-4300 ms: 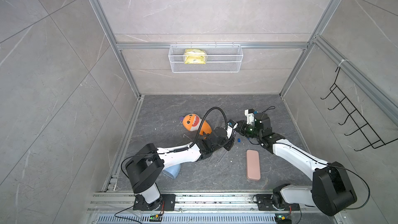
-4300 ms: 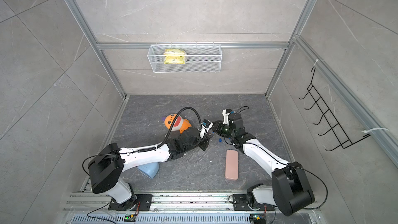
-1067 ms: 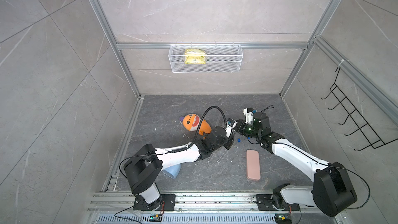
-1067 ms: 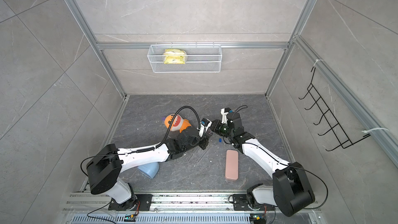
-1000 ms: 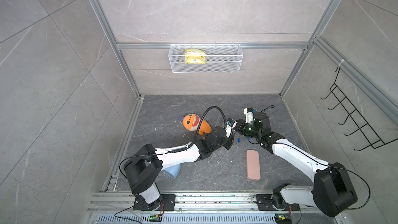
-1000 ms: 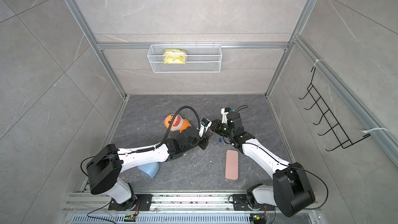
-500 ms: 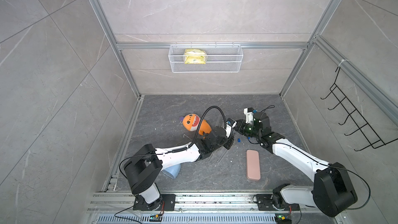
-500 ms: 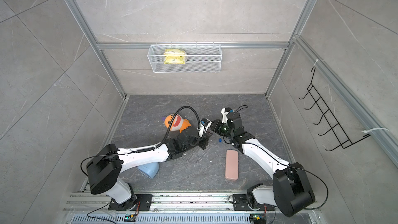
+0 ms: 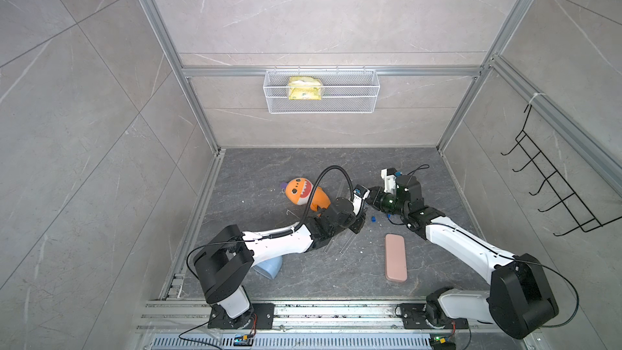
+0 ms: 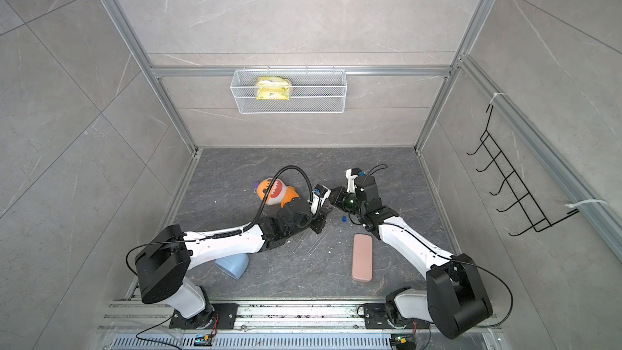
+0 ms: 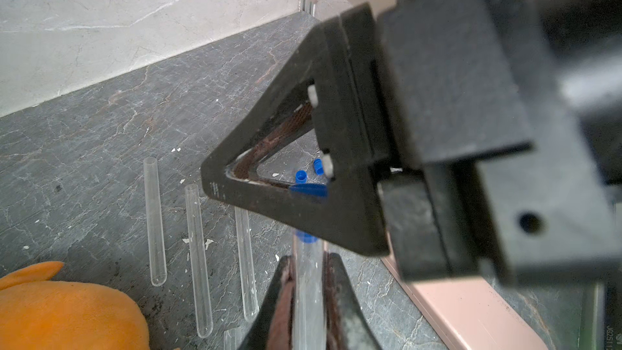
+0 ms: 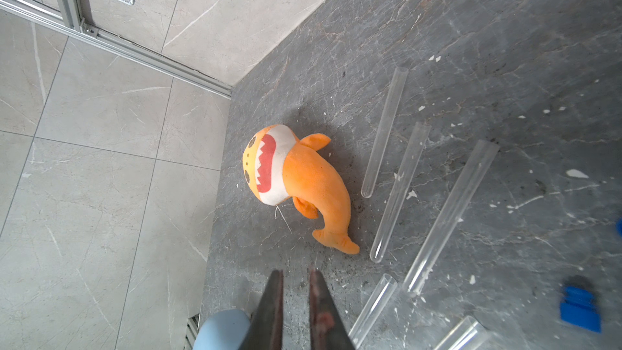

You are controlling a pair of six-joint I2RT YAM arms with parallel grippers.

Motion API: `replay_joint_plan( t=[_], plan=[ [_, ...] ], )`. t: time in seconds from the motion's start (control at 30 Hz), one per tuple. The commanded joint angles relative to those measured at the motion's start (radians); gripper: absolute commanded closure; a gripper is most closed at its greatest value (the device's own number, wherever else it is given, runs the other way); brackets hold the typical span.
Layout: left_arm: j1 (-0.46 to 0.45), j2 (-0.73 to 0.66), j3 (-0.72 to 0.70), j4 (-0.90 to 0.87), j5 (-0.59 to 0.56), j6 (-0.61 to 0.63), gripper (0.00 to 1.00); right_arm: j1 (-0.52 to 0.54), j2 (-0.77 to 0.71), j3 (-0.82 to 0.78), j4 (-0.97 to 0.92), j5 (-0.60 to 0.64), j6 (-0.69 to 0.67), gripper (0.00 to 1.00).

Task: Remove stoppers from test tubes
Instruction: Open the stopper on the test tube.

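Hardly budged over the last few seconds, just a final little squeeze shut from the right hand (image 12: pixel 295 274). Parked mid-tabletop (image 9: pixel 262 170), nose to nose with the left hand (image 11: pixel 308 265).

Clamped in the left hand: a clear, smooth, round-bottomed test tube (image 11: pixel 308 297). Pinched by the right hand: the little bright-blue stopper (image 11: pixel 304 236) plugged in its mouth.

Only visible from the left wrist view, with blue peeking out on both sides of the black triangular finger. From the right wrist view, just two dark blades with rusty worn pads and a thin slit, grip itself out of frame.

Row of bare tubes (image 11: pixel 153 217) lying flat and parallel on veiny dark slate, speckled with white crumbs.

Loose stoppers (image 9: pixel 373 218) at 5 o'clock of the hands, matte pink case (image 9: pixel 395 257) further along 5, fuzzy orange plush shark (image 9: pixel 303 191) at 9.
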Motion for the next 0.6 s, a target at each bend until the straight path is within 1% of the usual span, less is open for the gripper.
replay_joint_plan(
  t=[0.0,0.3,0.57],
  plan=[
    [0.001,-0.031,0.025,0.031,0.003,-0.003,0.97,0.003,0.019,0.016,-0.008,-0.010,-0.018,1.00],
    [-0.001,-0.075,0.019,0.013,0.018,-0.014,0.98,0.005,0.029,0.031,-0.083,0.120,-0.089,1.00],
    [0.005,-0.059,-0.011,0.031,0.000,-0.035,0.99,0.006,0.016,0.037,-0.083,0.139,-0.087,1.00]
  ],
)
